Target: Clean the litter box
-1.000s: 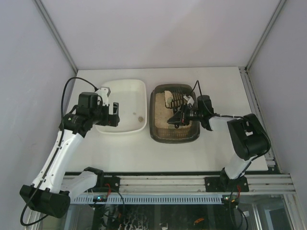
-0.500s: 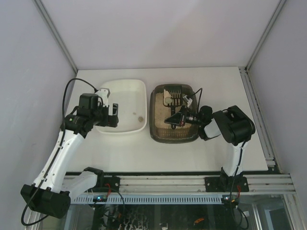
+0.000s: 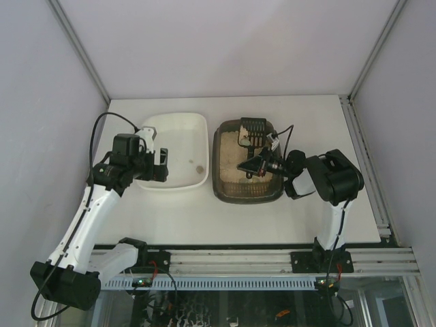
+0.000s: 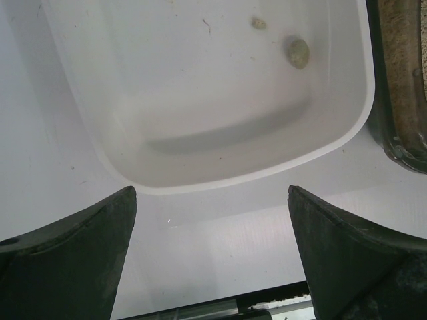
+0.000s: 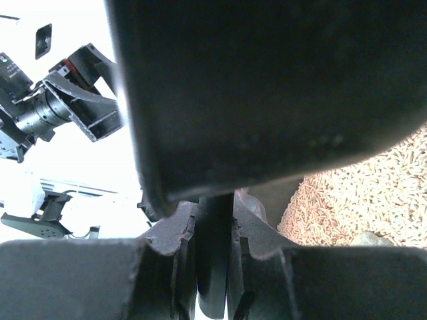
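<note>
The litter box (image 3: 216, 174), a dark tray of beige litter (image 5: 360, 193), sits right of centre on the table. My right gripper (image 3: 254, 165) hangs over its middle, shut on the handle of the black slotted scoop (image 3: 253, 127), whose head is at the box's far end. In the right wrist view the scoop (image 5: 267, 87) fills the top and its handle is pinched in the right gripper (image 5: 215, 247). My left gripper (image 3: 155, 165) is open and holds nothing, over the near left edge of the white tray (image 3: 170, 185). The left gripper (image 4: 212, 253) shows only table between its fingers (image 4: 347, 253).
The white tray (image 4: 200, 113) holds a round clump (image 4: 297, 53) and a smaller bit (image 4: 258, 23). The litter box rim (image 4: 400, 143) lies close to its right side. White walls enclose the table on three sides. A metal rail (image 3: 259, 262) runs along the near edge.
The right arm has folded in and turned its wrist. The scoop head has stayed at the box's far end. The left arm has barely moved.
</note>
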Tool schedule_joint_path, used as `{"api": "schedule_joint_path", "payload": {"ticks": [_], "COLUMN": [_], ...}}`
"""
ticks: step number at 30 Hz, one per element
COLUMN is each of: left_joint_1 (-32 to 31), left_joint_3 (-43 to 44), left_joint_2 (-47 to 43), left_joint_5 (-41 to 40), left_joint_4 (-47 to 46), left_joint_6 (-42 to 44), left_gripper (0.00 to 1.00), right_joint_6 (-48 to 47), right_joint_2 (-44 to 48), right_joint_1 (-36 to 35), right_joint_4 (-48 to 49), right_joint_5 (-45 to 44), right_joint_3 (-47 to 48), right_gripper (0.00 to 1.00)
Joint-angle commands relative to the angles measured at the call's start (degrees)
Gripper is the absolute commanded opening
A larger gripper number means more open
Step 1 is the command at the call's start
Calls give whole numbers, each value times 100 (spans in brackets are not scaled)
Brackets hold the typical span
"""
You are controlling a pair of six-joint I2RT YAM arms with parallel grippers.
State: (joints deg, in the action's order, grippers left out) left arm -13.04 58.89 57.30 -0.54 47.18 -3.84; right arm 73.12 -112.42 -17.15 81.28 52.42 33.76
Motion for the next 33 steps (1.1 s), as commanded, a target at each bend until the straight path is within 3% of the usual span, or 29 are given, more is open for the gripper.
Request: {"api": "schedule_joint_path", "payload": {"ticks": [1, 5, 9, 14, 18, 22, 24, 27, 30, 33], "left_joint_1": [36, 35, 30, 35, 39, 43, 39, 39, 40, 53], "left_joint_3": [-130, -148, -149, -173, -181, -191, -191, -209, -226, -216], "left_joint_2": [-89, -94, -112, -152, -158, -164, -166, -160, -170, -182], "left_joint_5": [146, 168, 181, 197, 219, 222, 224, 239, 240, 246], "left_joint_4": [-200, -207, -200, -200, -183, -191, -191, -191, -203, -201], "left_joint_6": [123, 129, 126, 137, 137, 135, 137, 146, 150, 155], "left_gripper": [98, 98, 98, 98, 98, 98, 98, 98, 98, 98], "right_joint_6": [282, 510, 661, 944, 545, 1427, 1567, 1071, 1569, 1801], "right_joint_2": [91, 116, 135, 201, 511, 412, 294, 567, 541, 348], "right_joint_1": [-144, 164, -255, 225, -407, 277, 102, -280, 120, -139], "right_joint_4": [474, 486, 408, 477, -594, 414, 352, -456, 308, 458], "right_joint_5": [53, -238, 123, -90, 404, 79, 386, 666, 477, 736], "right_joint_3": [112, -30, 290, 39, 319, -139, 7, 75, -199, -25], "right_gripper": [0, 0, 0, 0, 0, 0, 0, 0, 0, 0]}}
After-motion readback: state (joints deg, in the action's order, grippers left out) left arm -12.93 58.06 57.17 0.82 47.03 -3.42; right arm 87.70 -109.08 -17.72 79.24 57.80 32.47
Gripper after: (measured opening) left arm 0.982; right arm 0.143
